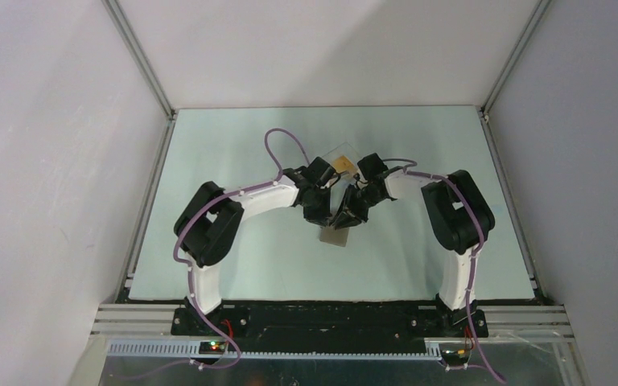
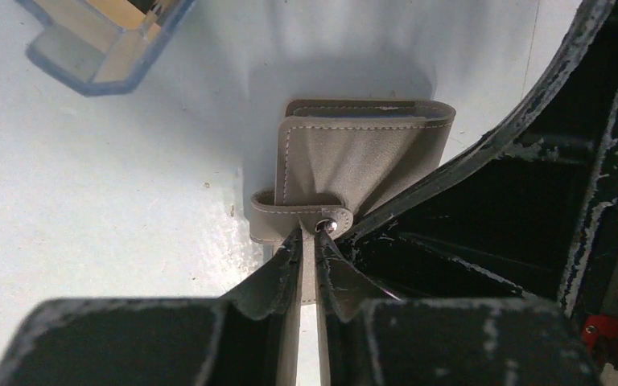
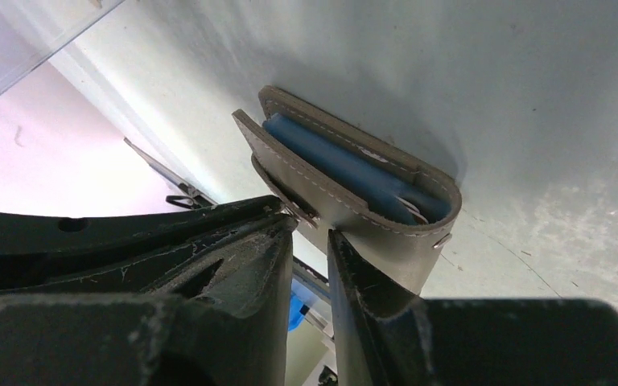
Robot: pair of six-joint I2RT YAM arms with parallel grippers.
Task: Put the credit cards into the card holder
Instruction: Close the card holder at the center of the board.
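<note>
Left gripper (image 2: 310, 241) pinches card holder (image 2: 354, 153) (strap (image 2: 286, 219)); right gripper (image 3: 312, 232) seemingly still closing on cover (image 3: 346, 211).

Grey-taupe card holder (image 2: 354, 153), folded but gaping, blue lining inside, mid-table, orange credit card (image 1: 340, 165) beyond it

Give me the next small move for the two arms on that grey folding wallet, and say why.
Probably: peel the snap strap back with the left jaws to pop it open, while the right jaws hold the body still. The grey-taupe leather-like folding card holder looks fastened, that strap pinched in the left jaws, one cover not yet clamped in the right; no card could enter yet.
</note>
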